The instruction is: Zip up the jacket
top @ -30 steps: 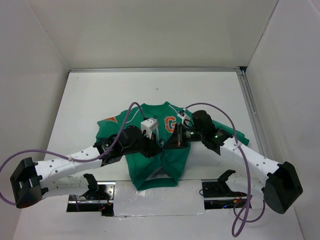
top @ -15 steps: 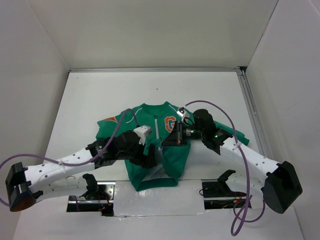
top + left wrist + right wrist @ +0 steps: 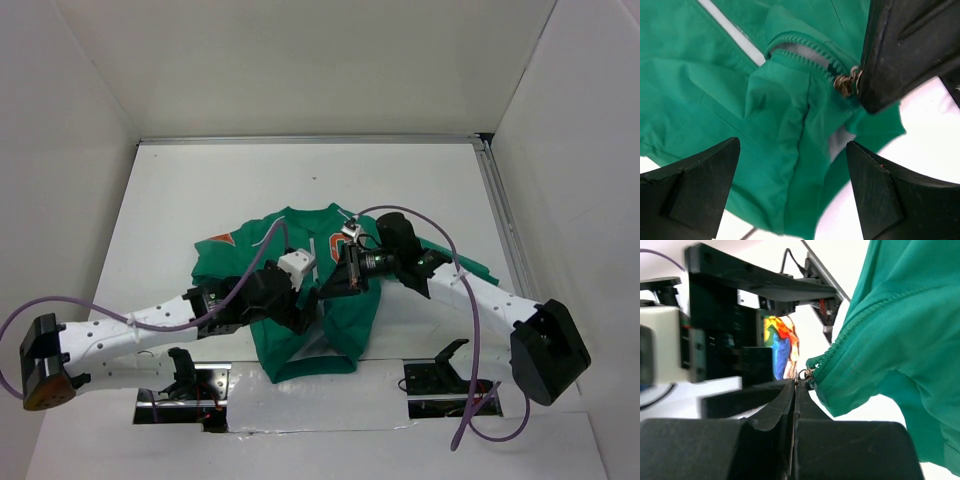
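The green jacket [image 3: 345,318] lies front-up on the white table, its orange G partly hidden behind my right arm. My right gripper [image 3: 335,282] is over the jacket's front opening, shut on the small metal zipper pull [image 3: 805,374] at its fingertips [image 3: 796,384]. The pull lifts the green zipper edge [image 3: 860,325] off the table. My left gripper [image 3: 792,192] hovers open just over the jacket's lower front [image 3: 775,130], with nothing between its wide-set fingers [image 3: 690,185]. In the left wrist view the right gripper's black finger [image 3: 905,50] meets the pull [image 3: 845,85] where the zipper teeth [image 3: 800,55] end.
A metal rail [image 3: 500,220] runs along the table's back and right edges, with white walls close on all sides. Two black brackets [image 3: 185,368] [image 3: 445,360] stand at the near edge. Purple cables [image 3: 455,240] loop above both arms.
My left gripper has opened wide, let go of the jacket cloth and drawn back a little. The right gripper, still shut on the pull, has shifted slightly left.
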